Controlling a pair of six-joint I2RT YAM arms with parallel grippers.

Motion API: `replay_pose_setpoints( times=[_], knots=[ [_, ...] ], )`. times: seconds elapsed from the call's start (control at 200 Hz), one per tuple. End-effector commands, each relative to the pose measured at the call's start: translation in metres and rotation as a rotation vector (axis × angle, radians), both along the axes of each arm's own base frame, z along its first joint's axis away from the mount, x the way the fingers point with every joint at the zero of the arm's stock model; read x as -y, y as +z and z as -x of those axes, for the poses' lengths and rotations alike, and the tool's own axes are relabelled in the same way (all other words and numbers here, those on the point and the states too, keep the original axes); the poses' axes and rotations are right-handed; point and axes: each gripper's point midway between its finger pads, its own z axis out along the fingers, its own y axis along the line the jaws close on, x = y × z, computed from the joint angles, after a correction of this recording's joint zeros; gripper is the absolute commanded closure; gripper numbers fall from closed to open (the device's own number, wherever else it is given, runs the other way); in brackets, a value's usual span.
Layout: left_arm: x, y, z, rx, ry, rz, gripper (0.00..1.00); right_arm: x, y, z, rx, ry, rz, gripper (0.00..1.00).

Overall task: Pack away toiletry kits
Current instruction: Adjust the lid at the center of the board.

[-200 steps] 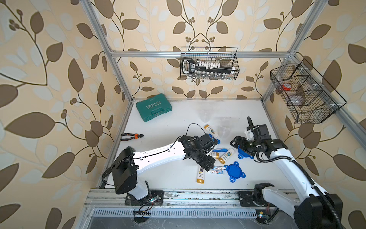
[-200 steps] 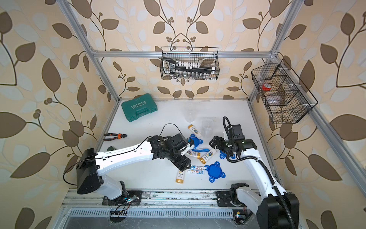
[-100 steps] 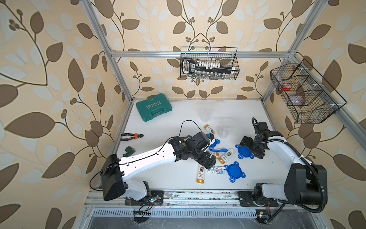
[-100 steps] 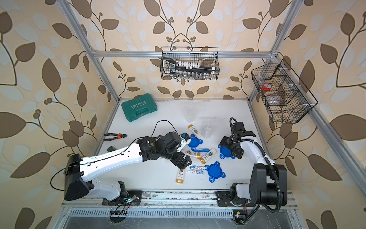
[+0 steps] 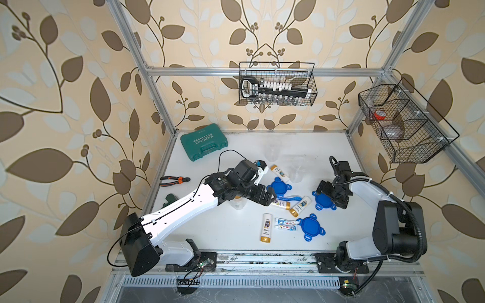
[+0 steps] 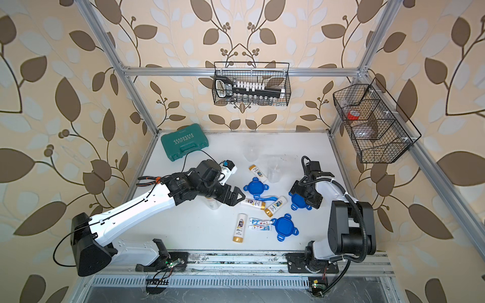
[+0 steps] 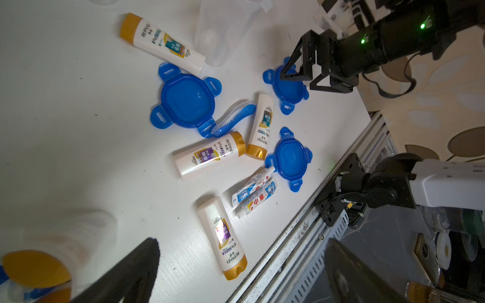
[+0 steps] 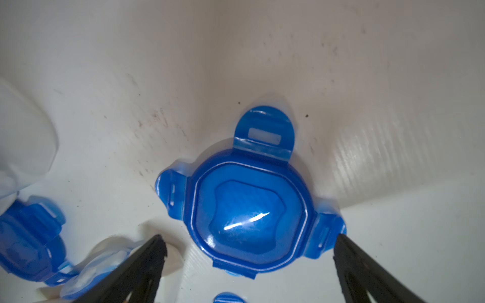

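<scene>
Blue and flat on the table point(image 8: 367, 65), the four-tab lid point(image 8: 249, 210) is bracketed by the wide-open right gripper point(image 8: 249, 240) and could be skidded or caught by one tab, while the left gripper point(image 7: 241, 244) is spread empty above loose gold-capped bottles point(image 7: 207, 157).

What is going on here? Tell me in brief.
Two robot arms are packing toiletry kits into jars. The right gripper hangs open over a blue lid lying on the table, not gripping it. The left gripper, also open, is near the loose bottles, beside a clear jar holding a gold-capped bottle.
</scene>
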Motion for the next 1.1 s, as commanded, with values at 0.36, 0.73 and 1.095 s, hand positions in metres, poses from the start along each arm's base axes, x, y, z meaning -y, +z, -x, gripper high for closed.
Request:
replay_pose_setpoints(
  times=[0.36,0.73,1.095],
  knots=[
    [-0.026,0.014,-0.011,-0.01,0.058,0.149,0.01,-0.012,-0.011,0.001,-0.081,0.127,0.118,0.01],
    [-0.047,0.012,-0.016,-0.036,0.088,0.158,0.01,-0.046,-0.002,-0.006,-0.052,0.207,0.128,0.0],
    [-0.055,0.008,-0.013,-0.05,0.109,0.16,0.01,-0.038,-0.004,-0.029,-0.065,0.25,0.15,0.0]
  ],
)
